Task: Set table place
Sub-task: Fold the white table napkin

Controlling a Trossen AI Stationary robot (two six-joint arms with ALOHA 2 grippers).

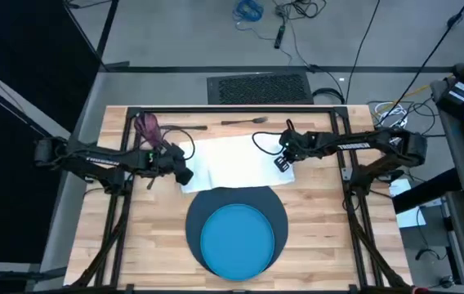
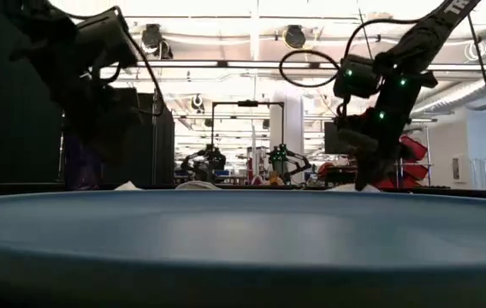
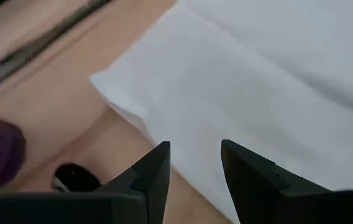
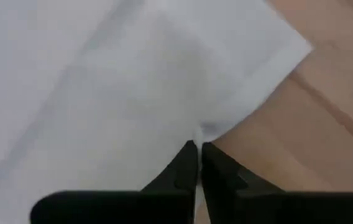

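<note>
White lettering runs along both dark arms in the high view, and it reads TROSSEN.

One white napkin [image 1: 236, 162] lies spread on the table [image 1: 314, 229], touching the far edge of the dark blue round mat [image 1: 277, 206], which carries one bright blue plate [image 1: 238, 242].

The right gripper [image 4: 199, 163] is at the napkin's right edge, its fingers pressed together on a pinch of the white cloth near a corner. The left gripper [image 3: 194, 163] hovers over the napkin's left edge with its fingers spread and nothing between them.

A purple cup [image 1: 146, 125] sits beyond the napkin's far left corner; the left arm partly covers it.

Two thin dark utensils [image 1: 243, 121] lie beyond the napkin's far edge; their kinds are hard to make out.

In the low view the plate's rim [image 2: 243, 231] fills the foreground and hides the tabletop.
</note>
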